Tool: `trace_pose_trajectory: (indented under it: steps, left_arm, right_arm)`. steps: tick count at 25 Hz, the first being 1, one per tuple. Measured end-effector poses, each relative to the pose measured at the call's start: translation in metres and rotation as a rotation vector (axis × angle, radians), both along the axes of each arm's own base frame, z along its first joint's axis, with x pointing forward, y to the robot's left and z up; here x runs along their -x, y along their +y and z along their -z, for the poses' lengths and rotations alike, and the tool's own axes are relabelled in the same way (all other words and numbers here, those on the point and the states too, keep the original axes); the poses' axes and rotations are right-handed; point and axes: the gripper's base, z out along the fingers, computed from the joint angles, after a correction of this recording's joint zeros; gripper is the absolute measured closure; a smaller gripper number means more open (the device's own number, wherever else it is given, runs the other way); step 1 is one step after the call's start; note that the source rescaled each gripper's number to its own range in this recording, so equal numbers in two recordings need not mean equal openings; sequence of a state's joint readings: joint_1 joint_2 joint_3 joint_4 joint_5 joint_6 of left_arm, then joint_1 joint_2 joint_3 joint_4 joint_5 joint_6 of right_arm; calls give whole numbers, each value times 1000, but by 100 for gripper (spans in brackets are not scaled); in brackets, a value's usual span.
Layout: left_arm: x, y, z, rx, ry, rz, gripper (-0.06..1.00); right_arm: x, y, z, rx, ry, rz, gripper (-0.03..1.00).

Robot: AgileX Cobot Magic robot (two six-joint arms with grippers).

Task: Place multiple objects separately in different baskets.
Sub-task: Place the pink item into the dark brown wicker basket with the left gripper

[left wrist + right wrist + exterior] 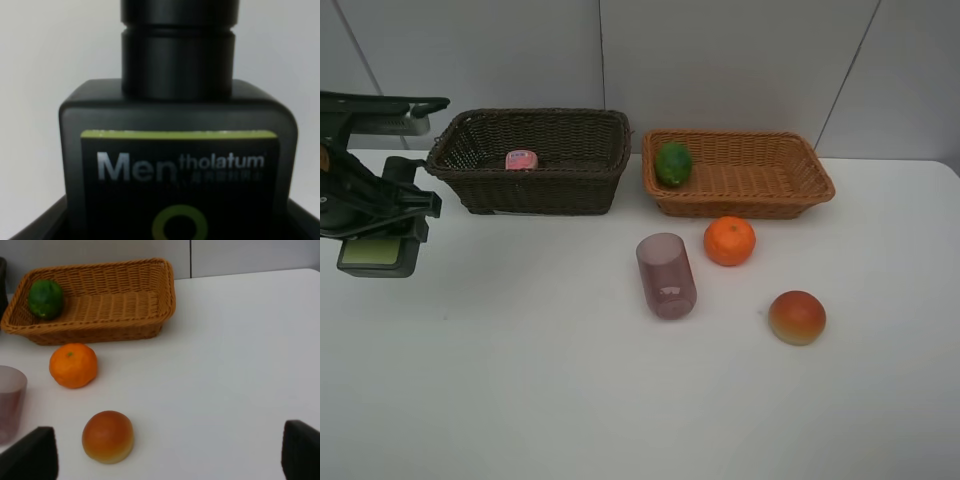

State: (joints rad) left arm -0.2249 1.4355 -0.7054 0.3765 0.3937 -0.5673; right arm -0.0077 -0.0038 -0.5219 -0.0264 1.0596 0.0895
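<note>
Holding, left gripper [390, 225]: I had my jaws closed on the flat black bottle [368, 253], its green label showing. It sat beyond the dark brown basket's [535, 190] outer end, apart from the wall.
Right gripper [165, 455]: I had it spread wide with nothing between the fingers, well away from the dark brown basket on the tan basket's side.
Pink bottle [521, 160]: it lay inside the dark brown basket.
Tan basket [750, 203]: it stood just beside the dark brown basket, end to end.
Green fruit [673, 163]: it sat in the tan basket, at the end nearest the dark brown basket.
Purple cup [666, 276]: it lay on its side on the table [520, 390], in front of the dark brown basket's inner corner.
Orange [729, 240]: it was just beyond the cup, farther from the dark brown basket.
Red-orange fruit [797, 317]: it was the farthest from the dark brown basket.
</note>
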Motion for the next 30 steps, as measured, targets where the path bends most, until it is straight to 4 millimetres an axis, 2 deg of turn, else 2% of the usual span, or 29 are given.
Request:
trace_pose_trajectory:
  steps: [10,13,16,24,30]
  left_arm:
    - [-29,-25,-31,173,-479,232,25]
    - [-43,-31,-38,199,-548,268,25]
    - [-66,-37,-41,186,-562,285,25]
    - [-121,-50,-29,141,-562,338,25]
    - [-153,-57,-6,136,-534,342,25]
  right_arm:
    - [0,0,0,1,0,1,3]
    - [0,0,0,1,0,1,3]
    - [0,0,0,1,0,1,3]
    - [0,0,0,1,0,1,3]
    - [0,0,0,1,0,1,3]
